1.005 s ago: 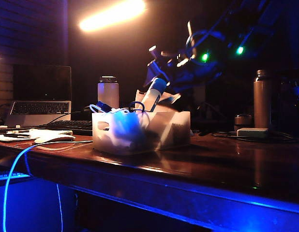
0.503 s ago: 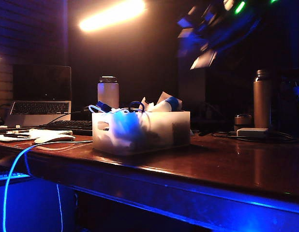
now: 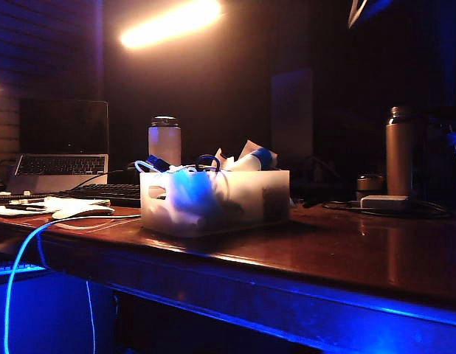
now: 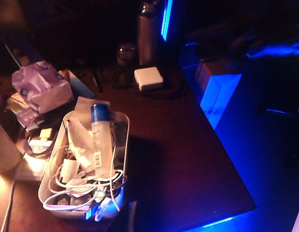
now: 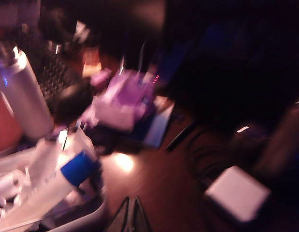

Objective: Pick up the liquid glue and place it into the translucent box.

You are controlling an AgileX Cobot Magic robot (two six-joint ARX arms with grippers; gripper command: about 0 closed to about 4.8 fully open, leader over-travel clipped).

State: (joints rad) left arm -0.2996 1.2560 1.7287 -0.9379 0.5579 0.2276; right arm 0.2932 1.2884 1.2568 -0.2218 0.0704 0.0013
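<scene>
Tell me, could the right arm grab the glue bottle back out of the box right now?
Probably yes. The liquid glue lies on top of the clutter in the translucent box, nothing covering it. The right gripper is shut, raised above the table, and would have to open and come down.

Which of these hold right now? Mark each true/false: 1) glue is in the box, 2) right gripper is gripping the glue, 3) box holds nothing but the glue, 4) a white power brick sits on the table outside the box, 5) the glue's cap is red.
1) True. The glue lies in the box.
2) False. The right gripper, shut and empty, is off to the side of the glue; the left gripper is out of view.
3) False. White cables are in there too.
4) True. The power brick sits apart from the box, by a metal flask.
5) False. The cap is blue.
</scene>
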